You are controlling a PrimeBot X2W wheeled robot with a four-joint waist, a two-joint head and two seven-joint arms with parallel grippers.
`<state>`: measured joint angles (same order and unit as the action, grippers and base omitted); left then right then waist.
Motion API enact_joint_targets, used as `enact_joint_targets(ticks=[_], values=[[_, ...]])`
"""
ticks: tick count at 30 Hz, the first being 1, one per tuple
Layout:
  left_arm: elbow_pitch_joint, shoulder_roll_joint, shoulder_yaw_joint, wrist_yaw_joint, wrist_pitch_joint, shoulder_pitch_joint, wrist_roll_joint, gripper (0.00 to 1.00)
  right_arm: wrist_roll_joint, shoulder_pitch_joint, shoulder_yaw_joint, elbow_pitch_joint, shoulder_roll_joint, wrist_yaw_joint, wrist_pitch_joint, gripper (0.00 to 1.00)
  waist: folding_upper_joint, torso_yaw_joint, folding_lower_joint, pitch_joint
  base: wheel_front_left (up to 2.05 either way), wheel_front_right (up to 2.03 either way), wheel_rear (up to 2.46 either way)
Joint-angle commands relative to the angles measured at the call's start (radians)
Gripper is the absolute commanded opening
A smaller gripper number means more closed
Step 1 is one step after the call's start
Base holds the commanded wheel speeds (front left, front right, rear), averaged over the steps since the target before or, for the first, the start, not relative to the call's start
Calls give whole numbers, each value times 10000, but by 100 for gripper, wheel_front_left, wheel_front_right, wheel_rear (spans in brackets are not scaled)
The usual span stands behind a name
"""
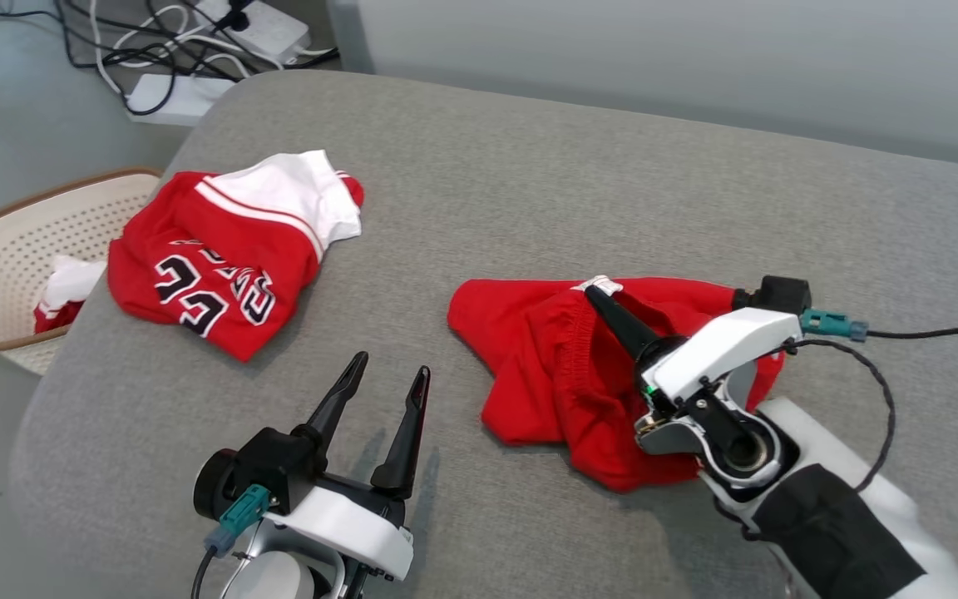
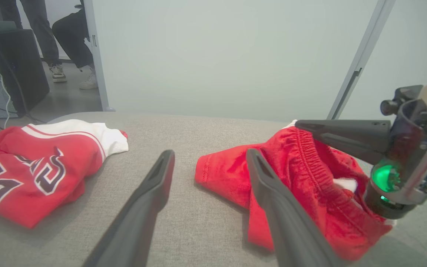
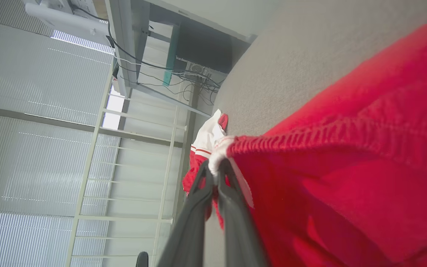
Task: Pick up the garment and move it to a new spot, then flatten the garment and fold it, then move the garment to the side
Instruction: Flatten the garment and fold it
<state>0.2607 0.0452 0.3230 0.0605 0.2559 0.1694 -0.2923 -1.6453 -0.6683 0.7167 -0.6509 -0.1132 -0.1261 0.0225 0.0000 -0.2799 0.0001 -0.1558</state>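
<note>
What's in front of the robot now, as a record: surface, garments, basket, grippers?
Surface: grey fabric cushion
Held garment: crumpled red elastic-waist shorts, lying on cushion
Other garment: red and white numbered jersey, left of shorts
Basket: cream perforated plastic basket off cushion's left edge, red and white cloth inside
Right gripper: shut on shorts' waistband
Left gripper: open, empty

Looking along the left end effector (image 2: 209,157): two dark fingers spread wide, well above the grey surface (image 2: 213,129). Just right, a crumpled red garment (image 2: 302,193) with elastic waistband lifted. Pinched at that waistband's top edge by the right end effector (image 2: 299,125), fingers pressed together, green light glowing behind them. Far left, a red-and-white numbered jersey (image 2: 32,167) lying flat. Beyond, upper left, a person's legs (image 2: 43,33) and shoes.
</note>
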Motion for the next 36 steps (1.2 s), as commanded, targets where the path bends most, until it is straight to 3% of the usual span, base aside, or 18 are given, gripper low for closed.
enact_joint_targets(ticks=[1,6,12,16,28,36], values=[[-232,51,-349,-20,59,340,-82,100,147,42,114,523,-206,-46,-207,0,0,341,-1,59,0,0,0],[-33,51,-248,108,59,602,-121,100,658,422,389,1516,-1484,-46,-639,0,0,1063,-1,132,0,0,0],[231,51,-190,208,59,921,-175,100,911,1118,943,3120,-3392,-46,-2031,0,0,1814,-1,170,0,0,0],[413,51,-228,242,59,1055,-172,100,1001,1471,735,3520,-4345,-46,-1955,0,0,2192,-1,130,0,0,0],[1529,51,342,369,59,1390,-642,100,2469,1318,657,2836,-4884,-46,-604,0,0,2373,-1,17,0,0,0],[3793,51,1869,537,55,2310,-1253,100,2982,959,894,2433,-4391,-46,-293,0,0,2399,-1,-66,0,0,0]])
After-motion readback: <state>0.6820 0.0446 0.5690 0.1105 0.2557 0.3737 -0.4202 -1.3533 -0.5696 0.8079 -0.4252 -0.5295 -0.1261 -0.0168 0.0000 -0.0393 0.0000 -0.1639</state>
